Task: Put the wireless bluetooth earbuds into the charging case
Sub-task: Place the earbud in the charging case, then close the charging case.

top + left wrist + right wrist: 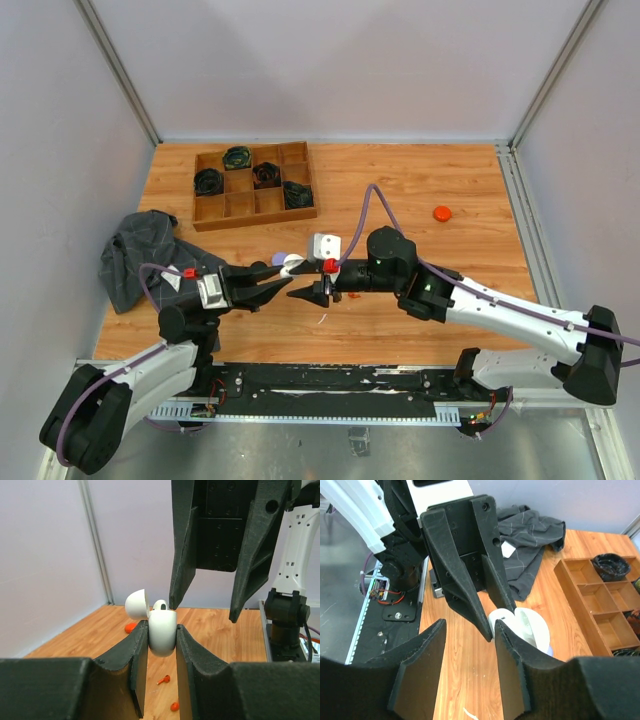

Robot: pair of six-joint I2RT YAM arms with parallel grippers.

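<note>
The white charging case (162, 632) hangs above the table with its lid (136, 604) flipped open, and my left gripper (161, 630) is shut on its body. In the right wrist view the case (506, 618) shows between the left fingers. My right gripper (469, 630) faces it tip to tip, open, with nothing between its fingers (180, 575). An orange-red earbud (164, 679) lies on the wood below the case, with a second small orange-red piece (174, 706) near it. No lavender earbud is in view.
A wooden compartment tray (255, 205) with dark bundles stands at the back left. A grey cloth (140, 255) lies left of the arms. An orange puck (441, 213) sits to the right, and a lavender puck (278, 258) beside the case. A thin white scrap (322, 320) lies near the front.
</note>
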